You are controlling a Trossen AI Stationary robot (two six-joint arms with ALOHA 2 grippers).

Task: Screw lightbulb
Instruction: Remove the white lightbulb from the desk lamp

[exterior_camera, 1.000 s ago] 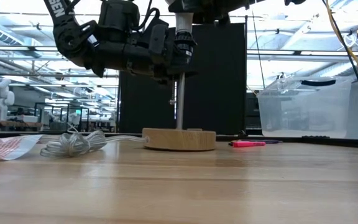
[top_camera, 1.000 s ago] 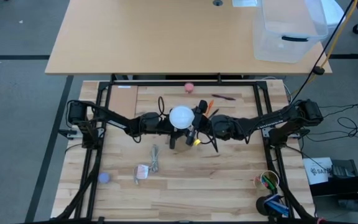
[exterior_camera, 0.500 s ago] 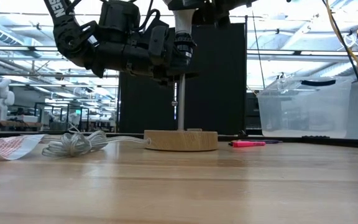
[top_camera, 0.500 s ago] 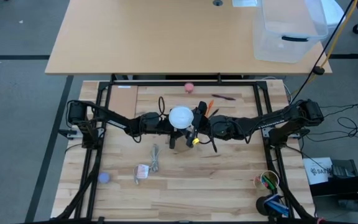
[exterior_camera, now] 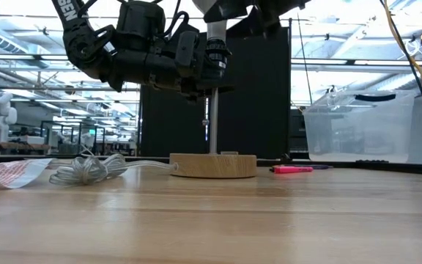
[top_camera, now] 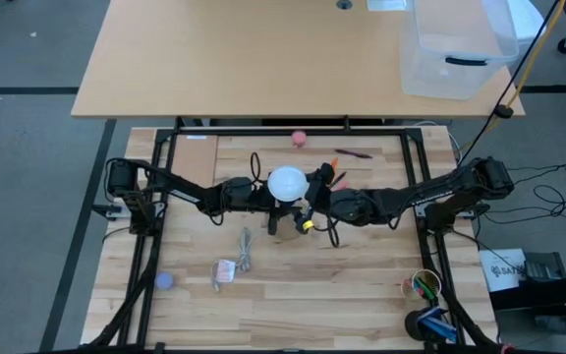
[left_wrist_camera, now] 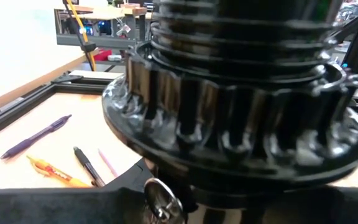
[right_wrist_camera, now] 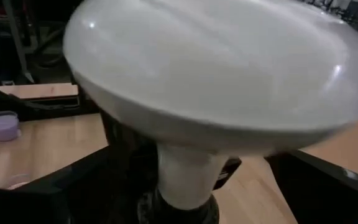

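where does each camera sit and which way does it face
High: overhead, straight down on the wooden table; both arms meet at the round white frosted lightbulb.
Low: table height, level toward the round wooden lamp base; arms enter from above.
Left wrist: up against the ribbed black socket.
Right wrist: close on the lightbulb.
High and right wrist share the lightbulb.

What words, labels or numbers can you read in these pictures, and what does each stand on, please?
"SEN": white letters, cut off by the picture's edge, on the dark arm in the low view.
White bag on the floor to the right of the table: dark print, too small to read.
Packet lying on the table: reddish print, too blurred to read.
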